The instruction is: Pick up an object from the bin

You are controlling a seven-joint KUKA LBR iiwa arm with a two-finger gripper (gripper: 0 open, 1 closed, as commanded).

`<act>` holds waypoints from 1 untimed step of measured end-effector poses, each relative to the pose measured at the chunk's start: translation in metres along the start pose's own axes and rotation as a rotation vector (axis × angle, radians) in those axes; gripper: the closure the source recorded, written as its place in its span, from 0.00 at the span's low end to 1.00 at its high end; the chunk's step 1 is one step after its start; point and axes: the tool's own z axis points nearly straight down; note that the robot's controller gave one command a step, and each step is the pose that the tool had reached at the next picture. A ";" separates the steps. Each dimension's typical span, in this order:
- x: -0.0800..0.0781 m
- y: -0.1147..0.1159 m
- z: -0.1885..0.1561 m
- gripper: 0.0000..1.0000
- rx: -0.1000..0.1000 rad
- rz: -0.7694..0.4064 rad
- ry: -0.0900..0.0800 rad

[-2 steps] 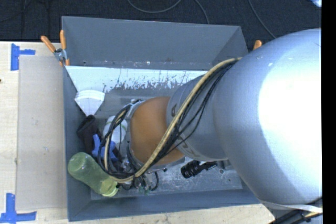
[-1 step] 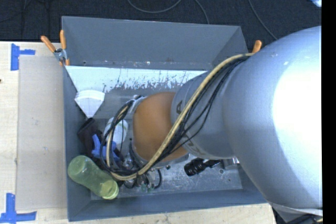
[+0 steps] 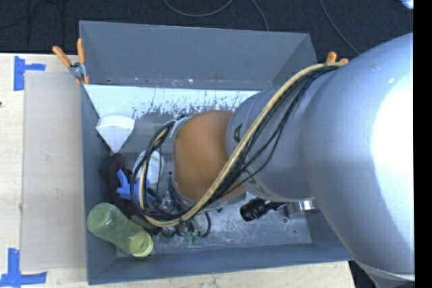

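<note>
The big silver arm [image 3: 358, 165] is nearest to the camera. It comes in from the right and covers the right half of the grey bin [image 3: 196, 44]. At its wrist there is a rounded orange cover [image 3: 202, 155], and a bundle of yellow and black cables [image 3: 270, 111] runs along the arm and loops under this cover.

The gripper [image 3: 156, 195] is low in the left half of the bin, below the orange cover and behind the cable loop. Only dark parts of it are visible, so I cannot tell if it is open, closed, or holding something.

The things nearest to the gripper lie at its left side:
- a small blue piece [image 3: 123, 180], which touches a black thing [image 3: 110, 170];
- a white thing [image 3: 154, 168], half hidden by the cables.

Which of them the gripper is over, I cannot tell.

A green translucent container [image 3: 116, 226] lies on its side in the lower left corner, just beside the cable loop. A white paper cone [image 3: 115, 131] lies further up near the left wall. A short black cylinder [image 3: 253, 210] is attached to the arm.
</note>
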 end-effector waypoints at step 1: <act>-0.001 0.000 -0.019 1.00 -0.003 0.000 -0.004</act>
